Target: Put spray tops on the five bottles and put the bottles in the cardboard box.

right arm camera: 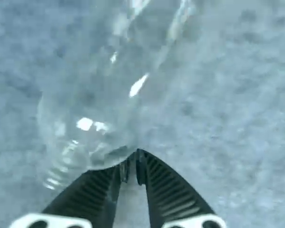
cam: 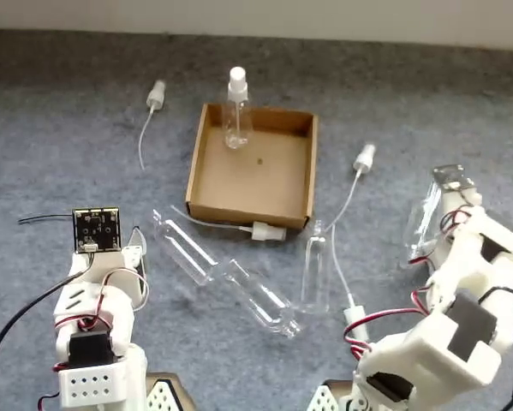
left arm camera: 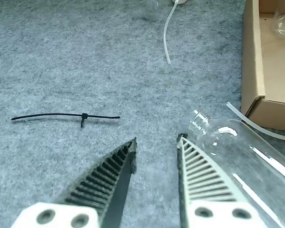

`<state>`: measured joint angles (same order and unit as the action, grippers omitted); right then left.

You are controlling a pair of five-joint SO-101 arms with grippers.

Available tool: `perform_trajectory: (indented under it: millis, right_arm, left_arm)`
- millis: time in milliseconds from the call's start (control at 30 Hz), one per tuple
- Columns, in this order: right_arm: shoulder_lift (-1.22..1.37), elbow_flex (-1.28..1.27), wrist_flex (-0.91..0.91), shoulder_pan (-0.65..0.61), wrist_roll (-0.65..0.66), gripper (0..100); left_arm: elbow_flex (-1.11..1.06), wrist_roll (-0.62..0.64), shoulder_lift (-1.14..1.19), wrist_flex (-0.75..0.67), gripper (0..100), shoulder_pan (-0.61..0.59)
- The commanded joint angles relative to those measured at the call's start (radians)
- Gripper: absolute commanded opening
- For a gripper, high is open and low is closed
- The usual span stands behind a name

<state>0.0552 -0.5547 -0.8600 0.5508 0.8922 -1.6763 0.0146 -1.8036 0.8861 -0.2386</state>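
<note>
- The right tool [right arm camera: 131, 159] is seen closed to a thin slit beside the shoulder of a clear bottle [right arm camera: 99, 90] at the right side of the tabletop [cam: 68, 154].
- The left tool [left arm camera: 156, 140] is held wide open low over the near left of the tabletop. Its right finger is just beside the neck of a lying bottle [left arm camera: 242, 147].
- A second lying bottle [cam: 260, 300] is placed end to end with the first, further right and nearer. A third bottle [cam: 316, 265] with an open neck lies just right of it.
- The cardboard box [cam: 196, 163] sits beyond the lying bottles, its near left corner close to the left tool. A capped bottle [cam: 236, 111], its spray top fitted, stands inside against the far wall.
- Four loose tops are scattered around:
  - The near spray top [cam: 269, 231] lies against the box's near wall, its tube trailing left.
  - The right spray top [cam: 365, 158] lies right of the box.
  - The far-left spray top [cam: 156, 94] lies beyond the box's left side.
  - The nearest spray top [cam: 353, 318] lies beside the right arm.
- A black cable tie [left arm camera: 66, 115] lies left of the left tool.
- A wide stretch of grey tabletop is seen left of the box, running to the far edge.
</note>
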Motion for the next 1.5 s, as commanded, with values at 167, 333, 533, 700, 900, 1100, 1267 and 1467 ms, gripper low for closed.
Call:
perform_trajectory:
  millis: [167,333,533,700,900,1100,1267,1467]
  right_arm:
    - [-0.237,-0.079,-0.004,-0.222,-0.18,0.4]
    - [-0.332,-0.079,-0.039,-0.36,-0.23,0.4]
    - [-0.444,0.048,-0.275,-0.426,-0.052,0.7]
    - [-0.371,0.272,-0.489,-0.415,0.272,11.6]
    - [-0.153,0.51,-0.685,-0.272,0.664,22.0]
    - [0.058,0.622,-0.7,-0.203,0.859,28.7]
    - [0.151,0.682,-0.7,-0.216,0.939,29.6]
    - [0.228,0.696,-0.7,-0.229,1.069,29.6]
  left_arm:
    - [-0.019,0.0,-0.001,0.003,14,0.022]
    - [-0.019,0.0,-0.001,0.003,14,0.022]
    - [-0.019,0.0,-0.002,0.003,14,0.022]
    - [-0.019,0.0,-0.002,0.003,14,0.022]
    - [-0.019,0.0,-0.002,0.003,14,0.022]
    - [-0.019,0.0,-0.001,0.003,14,0.022]
    - [-0.019,0.0,-0.001,0.003,14,0.022]
    - [-0.019,0.0,-0.001,0.003,14,0.022]
